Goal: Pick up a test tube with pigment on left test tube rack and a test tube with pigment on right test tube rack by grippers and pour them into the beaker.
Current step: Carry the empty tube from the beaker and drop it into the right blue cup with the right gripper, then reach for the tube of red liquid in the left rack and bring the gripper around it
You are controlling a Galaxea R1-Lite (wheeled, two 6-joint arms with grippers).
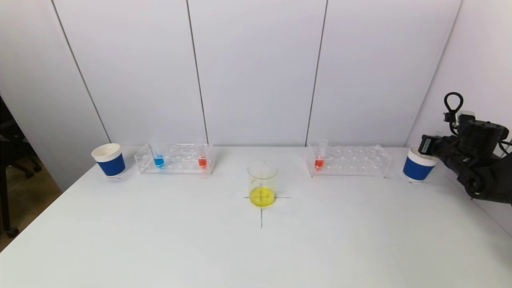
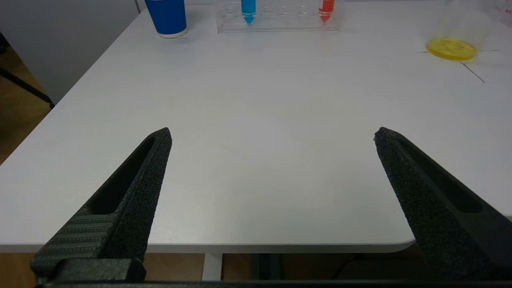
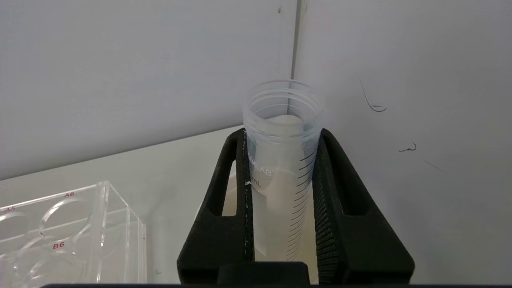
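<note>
With the right gripper (image 3: 282,192) clenched on an empty test tube (image 3: 284,160) above the right cup (image 1: 416,168) — lower straight, then release gently; left gripper (image 2: 272,136) hangs spread, idle.

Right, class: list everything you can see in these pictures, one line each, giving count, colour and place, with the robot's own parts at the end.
Table: one, white, under everything.
Beaker: one, clear with yellow liquid, table centre on a drawn cross.
Left test tube rack: one, clear, far left of the beaker.
Blue pigment tube: one, in the left rack.
Red pigment tubes: two, one in the left rack, one in the right rack.
Right test tube rack: one, clear, far right of the beaker.
Paper cups: two, blue with white rims, one at each rack's outer end.
Empty tube: one, clear, above the right cup.
Left gripper: open, above the table's near edge.
Right gripper: shut on the empty tube.
</note>
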